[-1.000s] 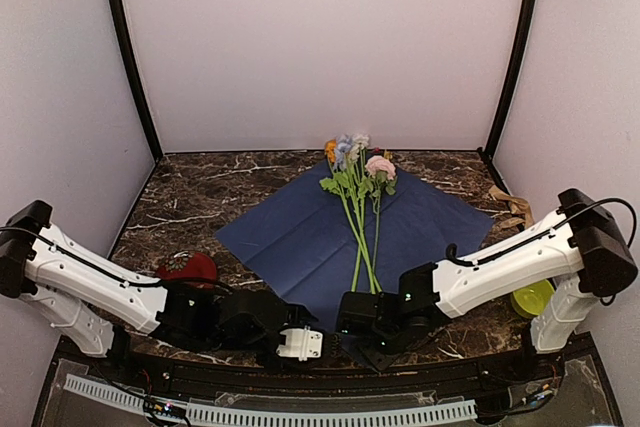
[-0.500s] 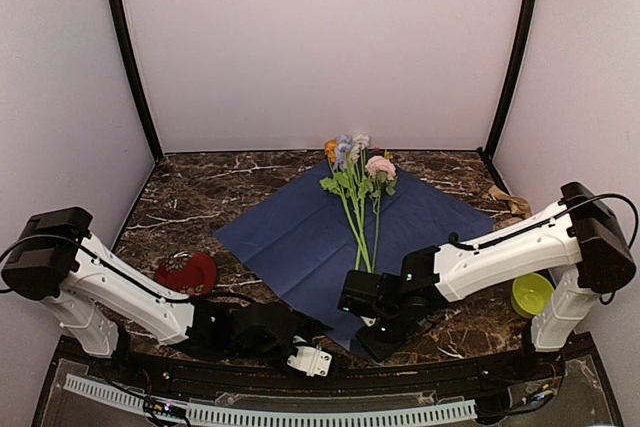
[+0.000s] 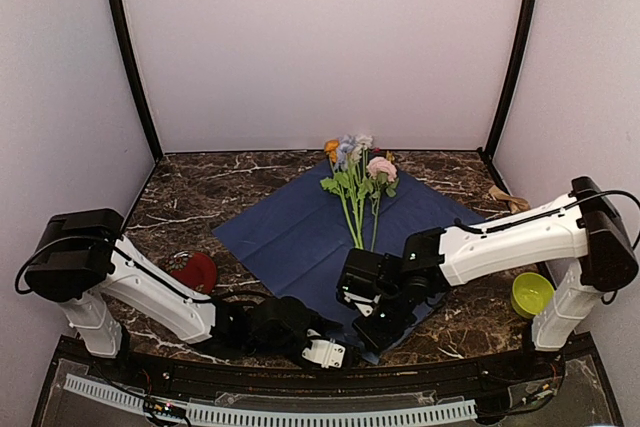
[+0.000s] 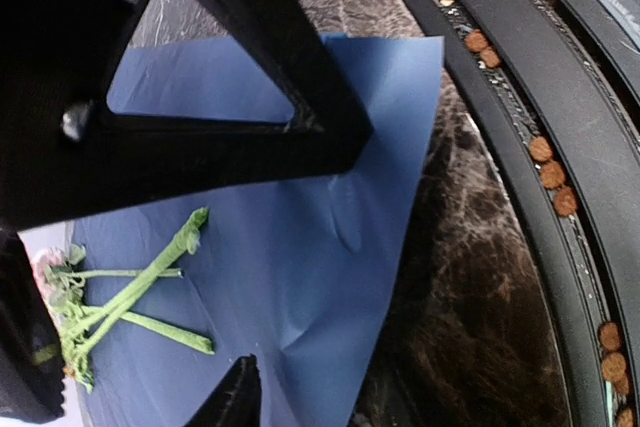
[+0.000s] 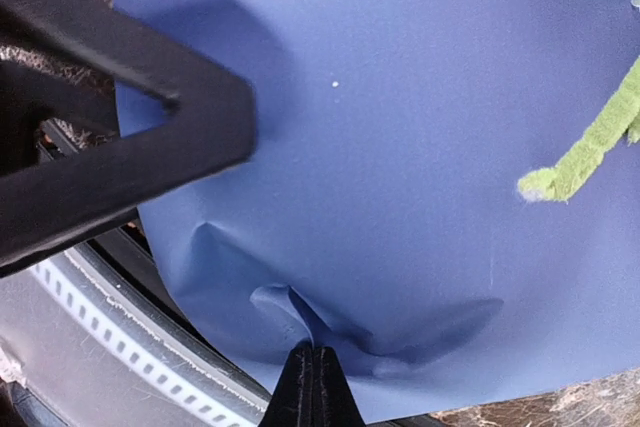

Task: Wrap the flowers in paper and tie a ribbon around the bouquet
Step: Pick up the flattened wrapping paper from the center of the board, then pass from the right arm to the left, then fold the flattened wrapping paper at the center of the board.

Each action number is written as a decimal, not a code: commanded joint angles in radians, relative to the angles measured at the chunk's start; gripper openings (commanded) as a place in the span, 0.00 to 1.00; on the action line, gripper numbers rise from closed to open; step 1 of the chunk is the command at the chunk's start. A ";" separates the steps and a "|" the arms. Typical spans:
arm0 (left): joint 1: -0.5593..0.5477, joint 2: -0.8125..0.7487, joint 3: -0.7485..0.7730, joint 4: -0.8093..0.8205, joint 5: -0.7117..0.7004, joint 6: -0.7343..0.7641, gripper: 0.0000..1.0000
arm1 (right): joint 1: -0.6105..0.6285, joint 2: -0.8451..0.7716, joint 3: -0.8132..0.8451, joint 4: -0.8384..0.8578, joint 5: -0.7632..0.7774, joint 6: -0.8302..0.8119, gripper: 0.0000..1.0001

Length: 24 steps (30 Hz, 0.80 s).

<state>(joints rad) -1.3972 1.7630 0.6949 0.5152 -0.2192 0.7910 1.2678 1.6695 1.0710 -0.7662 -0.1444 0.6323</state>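
Flowers lie along the navy paper mid-worktop, stems toward the near edge, heads far. Right gripper pinches the paper's near corner; left gripper spread beside it. Red dish left, green bowl right

We see the paper as one plain dark navy (in the wrist views it looks a brighter blue). Just ahead of the black fingers of the right gripper there is only this blue. Farther from them lies a fuzzy light-green stem of the flowers, whose heads are orange, pale blue, white and pink. The table is dark brown marble with white veins. Well left of the fingers is a red dish, and well right of them are a yellow-green bowl and the tan ribbon.
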 commanded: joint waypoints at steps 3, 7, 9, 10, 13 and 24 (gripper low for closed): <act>0.022 0.002 0.027 0.017 0.002 -0.010 0.28 | -0.021 -0.047 0.033 -0.048 -0.038 -0.019 0.00; 0.031 -0.005 0.045 -0.026 0.045 -0.035 0.05 | -0.036 -0.058 0.032 -0.048 -0.046 -0.026 0.03; 0.040 -0.001 0.058 -0.068 0.090 -0.067 0.00 | -0.046 -0.066 0.036 -0.046 -0.043 -0.030 0.22; 0.046 0.001 0.064 -0.085 0.112 -0.081 0.00 | -0.053 -0.068 0.036 -0.044 -0.040 -0.033 0.31; 0.059 0.000 0.078 -0.131 0.141 -0.108 0.00 | -0.120 -0.143 0.031 -0.032 -0.038 -0.043 0.44; 0.099 -0.014 0.105 -0.216 0.267 -0.191 0.00 | -0.438 -0.157 -0.123 0.198 -0.137 -0.104 0.35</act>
<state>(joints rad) -1.3117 1.7744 0.7742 0.3481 -0.0353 0.6514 0.9062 1.4715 1.0172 -0.6548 -0.2459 0.5632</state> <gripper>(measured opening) 0.003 0.385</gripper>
